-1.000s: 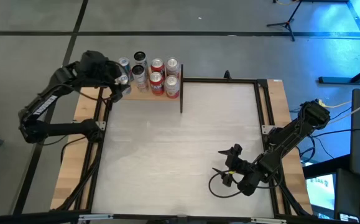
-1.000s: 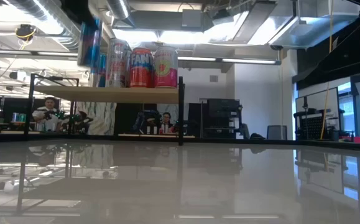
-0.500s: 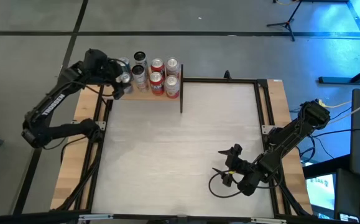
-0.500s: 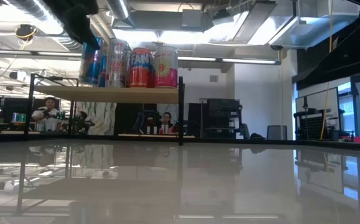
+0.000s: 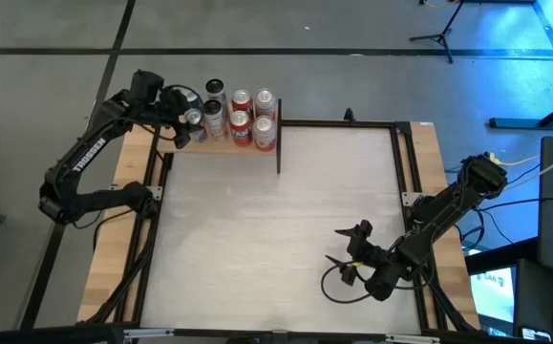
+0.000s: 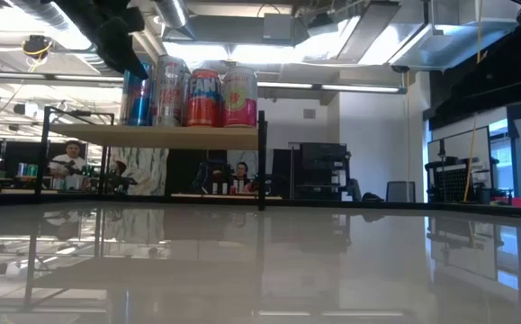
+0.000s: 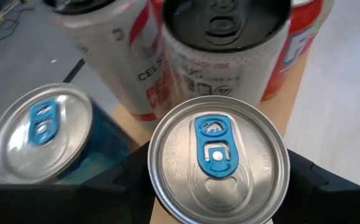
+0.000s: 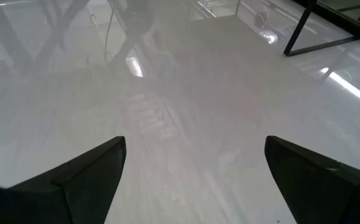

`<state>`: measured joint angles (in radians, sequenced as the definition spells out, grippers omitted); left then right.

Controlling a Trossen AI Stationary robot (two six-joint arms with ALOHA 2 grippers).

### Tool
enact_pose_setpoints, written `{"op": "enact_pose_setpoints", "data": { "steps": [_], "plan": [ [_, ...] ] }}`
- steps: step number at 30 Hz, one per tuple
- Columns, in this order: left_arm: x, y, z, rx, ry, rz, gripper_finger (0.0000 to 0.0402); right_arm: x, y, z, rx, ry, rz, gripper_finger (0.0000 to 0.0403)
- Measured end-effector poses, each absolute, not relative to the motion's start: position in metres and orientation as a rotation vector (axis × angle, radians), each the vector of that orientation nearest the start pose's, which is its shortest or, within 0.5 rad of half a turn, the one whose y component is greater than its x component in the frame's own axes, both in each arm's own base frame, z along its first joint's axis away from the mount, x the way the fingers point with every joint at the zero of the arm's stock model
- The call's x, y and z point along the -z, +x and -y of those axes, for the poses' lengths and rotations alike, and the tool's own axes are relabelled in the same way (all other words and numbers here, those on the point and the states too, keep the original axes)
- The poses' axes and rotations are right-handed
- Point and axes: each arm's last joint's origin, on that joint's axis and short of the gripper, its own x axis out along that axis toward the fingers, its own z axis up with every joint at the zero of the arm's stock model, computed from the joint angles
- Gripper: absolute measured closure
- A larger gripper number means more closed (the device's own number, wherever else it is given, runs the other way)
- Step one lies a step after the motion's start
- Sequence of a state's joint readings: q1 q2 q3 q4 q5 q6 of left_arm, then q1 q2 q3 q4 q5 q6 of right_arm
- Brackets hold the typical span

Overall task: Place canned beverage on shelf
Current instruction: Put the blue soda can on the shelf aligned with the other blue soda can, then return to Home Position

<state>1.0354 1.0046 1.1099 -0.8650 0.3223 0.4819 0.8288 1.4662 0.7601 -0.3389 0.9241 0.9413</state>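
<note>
Left gripper (image 5: 182, 122) pinches the blue-tabbed can (image 7: 218, 159), standing at the shelf (image 6: 188, 137)'s left end among other cans (image 5: 243, 117). Judged risk: a crooked release could knock a neighbour over. Right gripper (image 5: 350, 258), spread, rests near the table's right edge.

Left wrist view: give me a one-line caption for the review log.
Left gripper holds a blue-tabbed can upright over the shelf, beside another blue-tabbed can and taller cans behind.

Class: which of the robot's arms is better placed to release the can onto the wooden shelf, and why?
Left. The left gripper already grips the blue-tabbed silver can above the light-tan wooden shelf; the right gripper rests far across the table.
</note>
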Motion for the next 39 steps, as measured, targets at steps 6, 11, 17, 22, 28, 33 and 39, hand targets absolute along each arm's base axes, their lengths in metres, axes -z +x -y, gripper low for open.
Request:
{"op": "enact_pose_setpoints", "data": {
  "steps": [6,11,17,22,28,33,39],
  "plan": [
    [-0.343,0.1,-0.162,-0.52,-0.03,-0.758,0.0175,-0.179,0.193,-0.176,0.379,0.099,-0.529,0.002],
    [-0.344,0.099,-0.163,-0.552,-0.036,-0.765,0.0152,-0.18,0.193,-0.176,0.397,0.138,-0.513,0.002],
    [-0.343,0.099,-0.163,-0.572,-0.062,-0.762,0.0135,-0.18,0.193,-0.176,0.398,0.144,-0.512,0.002],
    [-0.343,0.098,-0.164,-0.594,-0.056,-0.778,0.0124,-0.18,0.193,-0.176,0.398,0.144,-0.512,0.002],
    [-0.343,0.098,-0.164,-0.621,-0.048,-0.796,0.0084,-0.18,0.193,-0.176,0.398,0.144,-0.512,0.002],
    [-0.346,0.098,-0.164,-0.628,-0.047,-0.763,0.0056,-0.18,0.193,-0.176,0.398,0.144,-0.512,0.002],
    [-0.354,0.094,-0.155,-0.61,-0.019,-0.697,0.0052,-0.18,0.193,-0.176,0.398,0.144,-0.513,0.002]
  ]
}}
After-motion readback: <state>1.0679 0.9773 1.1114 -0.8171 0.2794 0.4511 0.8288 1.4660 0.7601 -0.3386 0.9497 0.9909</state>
